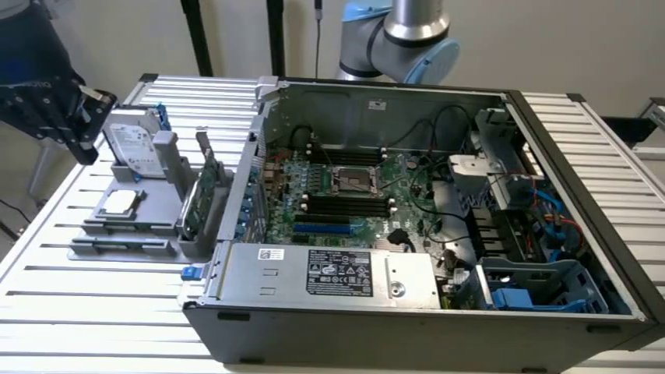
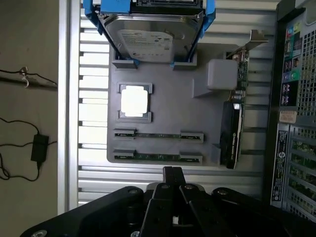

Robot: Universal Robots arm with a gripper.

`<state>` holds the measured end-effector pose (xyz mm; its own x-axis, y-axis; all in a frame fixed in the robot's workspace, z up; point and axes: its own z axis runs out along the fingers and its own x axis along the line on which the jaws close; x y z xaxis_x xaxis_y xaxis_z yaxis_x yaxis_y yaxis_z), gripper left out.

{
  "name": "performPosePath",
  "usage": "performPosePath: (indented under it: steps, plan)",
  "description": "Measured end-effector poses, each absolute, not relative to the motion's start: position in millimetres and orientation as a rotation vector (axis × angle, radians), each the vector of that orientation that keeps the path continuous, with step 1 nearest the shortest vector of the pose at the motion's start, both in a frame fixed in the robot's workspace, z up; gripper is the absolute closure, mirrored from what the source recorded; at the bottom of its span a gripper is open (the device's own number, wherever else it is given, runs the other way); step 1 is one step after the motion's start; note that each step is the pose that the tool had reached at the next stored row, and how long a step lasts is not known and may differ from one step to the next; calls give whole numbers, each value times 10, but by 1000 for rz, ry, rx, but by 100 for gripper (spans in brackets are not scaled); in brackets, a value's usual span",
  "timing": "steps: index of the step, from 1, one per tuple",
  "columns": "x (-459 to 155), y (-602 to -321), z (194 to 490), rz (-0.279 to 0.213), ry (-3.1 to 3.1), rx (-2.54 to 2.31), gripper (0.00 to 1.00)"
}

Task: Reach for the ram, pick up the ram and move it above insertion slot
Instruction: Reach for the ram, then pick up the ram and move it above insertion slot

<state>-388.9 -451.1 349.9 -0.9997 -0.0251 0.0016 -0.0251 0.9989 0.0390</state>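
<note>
closed, empty jaws hover near gray tray, whose slots hold ram, processor, hard drive.

Holder tray: grey plastic, matt, smooth.
On the tray: hard drive, shiny bare-metal lid, held in a blue plastic frame; ram, green circuit board, dull finish.
Under the tray: table, ribbed pale metal slats.
Gripper: black, matt.

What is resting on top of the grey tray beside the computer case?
On the grey tray lie a hard drive, a square chip, one ram stick and a second ram stick; an upright green card stands at its edge. The tray beneath the drive is covered.
</note>
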Motion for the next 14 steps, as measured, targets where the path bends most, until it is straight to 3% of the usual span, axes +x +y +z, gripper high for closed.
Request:
performPosePath:
  steps: [14]
  plan:
    - [-3926, -4527, 3494, -61, -3138, 54, 89]
